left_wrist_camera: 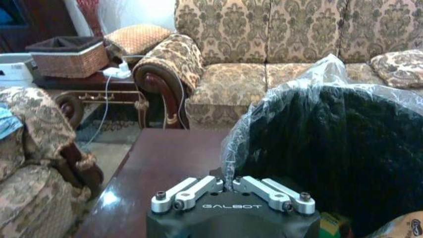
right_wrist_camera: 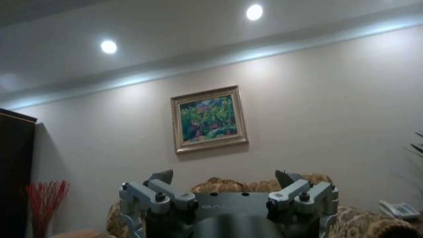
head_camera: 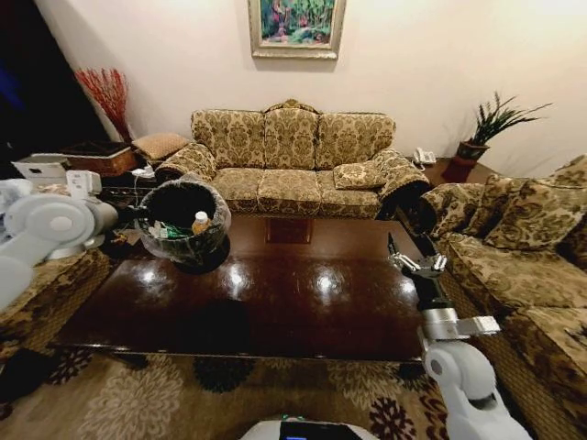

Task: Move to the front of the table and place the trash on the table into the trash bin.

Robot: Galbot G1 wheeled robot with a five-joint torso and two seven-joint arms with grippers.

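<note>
The trash bin point(head_camera: 183, 220), black with a crinkly clear bag, is over the far left part of the dark glossy table point(head_camera: 275, 293); whether it rests on the wood I cannot tell. My left gripper point(head_camera: 139, 218) is shut on its bag-lined rim, seen close in the left wrist view point(left_wrist_camera: 231, 186) beside the bin's wall point(left_wrist_camera: 343, 148). Inside lie trash pieces: a brown orange-labelled bottle point(head_camera: 200, 223) and something green point(head_camera: 170, 231), also glimpsed as a green piece point(left_wrist_camera: 334, 223). My right gripper point(head_camera: 413, 263) stands open over the table's right edge, fingers up point(right_wrist_camera: 225, 177), holding nothing.
A patterned sofa point(head_camera: 289, 165) runs along the table's far side, with another sofa on the right point(head_camera: 523, 247) and an armchair on the left point(head_camera: 46, 284). A side table with a woven basket point(head_camera: 96, 158) stands at the back left. A patterned rug point(head_camera: 183, 394) lies in front.
</note>
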